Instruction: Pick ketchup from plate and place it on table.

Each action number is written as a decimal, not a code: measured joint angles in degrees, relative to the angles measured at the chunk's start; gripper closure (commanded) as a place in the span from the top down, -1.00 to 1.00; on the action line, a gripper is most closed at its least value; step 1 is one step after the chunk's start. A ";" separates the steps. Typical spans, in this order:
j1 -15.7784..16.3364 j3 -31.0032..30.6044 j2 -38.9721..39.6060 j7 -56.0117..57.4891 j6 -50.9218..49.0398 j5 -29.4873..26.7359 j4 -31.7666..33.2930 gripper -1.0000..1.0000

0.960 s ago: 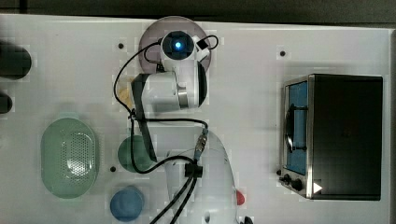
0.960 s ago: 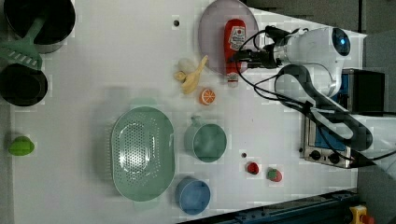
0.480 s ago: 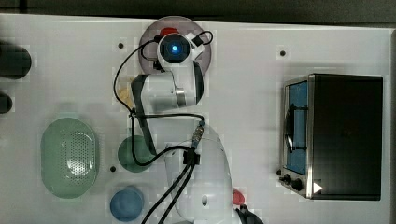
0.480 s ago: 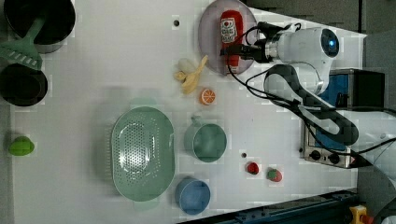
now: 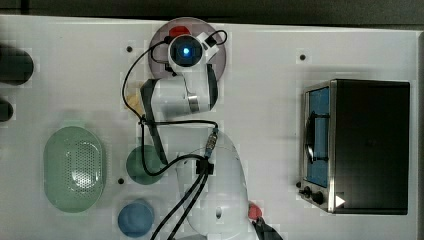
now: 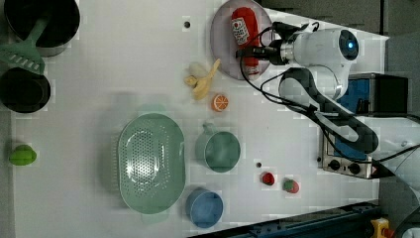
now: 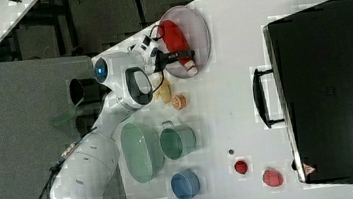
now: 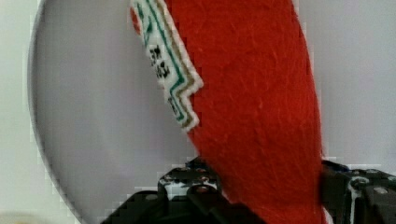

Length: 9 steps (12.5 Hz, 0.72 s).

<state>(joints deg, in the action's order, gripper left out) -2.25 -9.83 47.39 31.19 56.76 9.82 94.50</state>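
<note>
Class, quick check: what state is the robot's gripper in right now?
Gripper: its fingers sit either side of the ketchup bottle lying on the plate; whether they grip it cannot be told.

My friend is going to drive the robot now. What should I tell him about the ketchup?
Gripper: down over the plate, its fingers on either side of the ketchup near the cap end; a firm grip is not certain.
Ketchup: lying on the plate, not lifted.
Done: the reach.
Left: finish closing, lift, then set the ketchup on bare table.
</note>
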 measured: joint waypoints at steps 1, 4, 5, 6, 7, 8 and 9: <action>-0.05 -0.10 -0.06 0.00 0.03 -0.28 -0.56 0.21; 0.05 -0.18 -0.28 0.00 -1.06 -0.52 -2.80 0.21; 0.09 -0.13 -0.76 0.00 -2.94 -0.52 -3.47 0.21; 0.04 -0.10 -1.90 0.00 -6.35 -0.52 -3.58 0.21; 0.10 0.08 -3.66 0.00 -10.49 -1.55 -3.58 0.21; -0.03 0.12 -5.74 -0.03 -13.96 -4.11 -3.69 0.21; -0.67 -0.41 -7.92 -0.03 -17.26 -5.97 -3.69 0.21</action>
<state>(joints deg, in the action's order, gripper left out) -2.92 -10.24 39.47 31.17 39.50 3.85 90.81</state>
